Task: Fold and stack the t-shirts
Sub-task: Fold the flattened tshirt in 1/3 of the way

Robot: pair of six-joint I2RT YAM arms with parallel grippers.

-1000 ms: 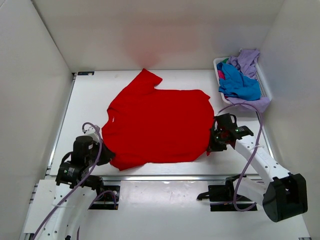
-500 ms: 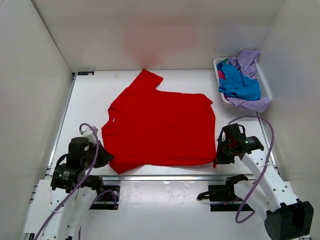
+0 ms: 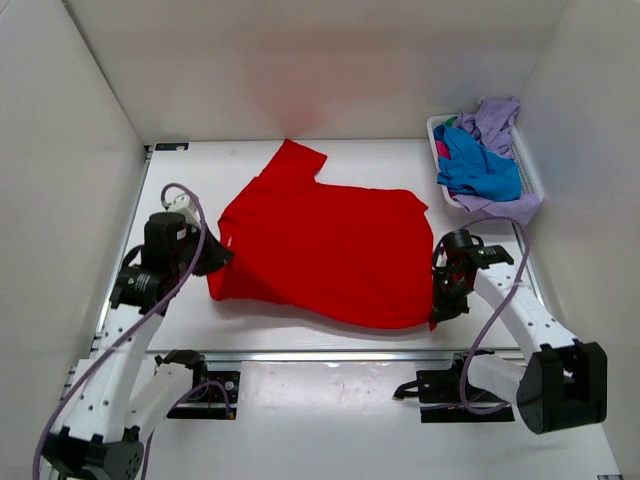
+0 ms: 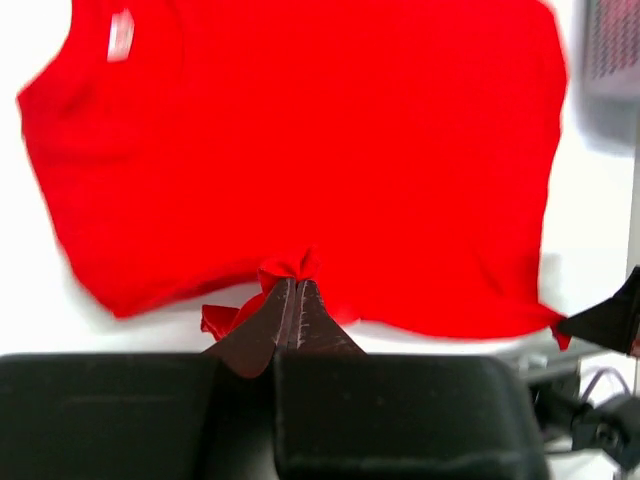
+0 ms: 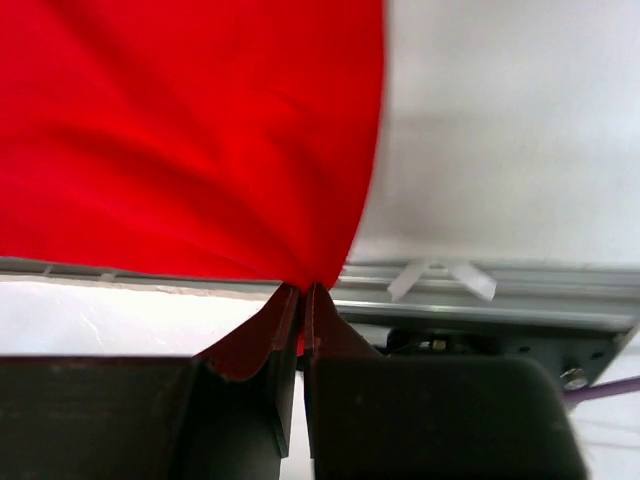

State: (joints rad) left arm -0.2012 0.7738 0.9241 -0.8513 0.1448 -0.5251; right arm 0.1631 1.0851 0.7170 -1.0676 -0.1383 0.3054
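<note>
White laminate tabletop [image 3: 180, 185] fills the middle of the overhead view, enclosed by pale walls on three sides, with a metal rail along its lower edge.

Bright red short-sleeved cloth t-shirt [image 3: 320, 250] lies spread at frame centre. One sleeve points toward the upper middle of the frame, and the body runs from centre left to centre right. In the left wrist view the same garment [image 4: 300, 150] occupies most of the upper frame, with a pale neck label at upper left. In the right wrist view it [image 5: 180, 130] covers the upper left, and bare tabletop shows at upper right.

White slatted plastic basket [image 3: 527, 175] stands at the upper right of the overhead view, a narrow gap from the red shirt. A crumpled blue t-shirt [image 3: 475, 165] lies in it. A lavender purple t-shirt [image 3: 495, 120] is heaped on it toward the top of the frame and drapes over the lower rim.

Left pincer [image 3: 220, 260] sits at centre left, on the left edge of the red shirt. Its wrist view shows the left pincer [image 4: 295, 287] fully closed, with a small bunched fold of red cloth nipped between the tips.

Right pincer [image 3: 434, 316] sits at lower right, at the shirt's lower right corner. Its wrist view shows the right pincer [image 5: 302, 292] pressed together on the corner, from which the cloth fans up and to the left.
</note>
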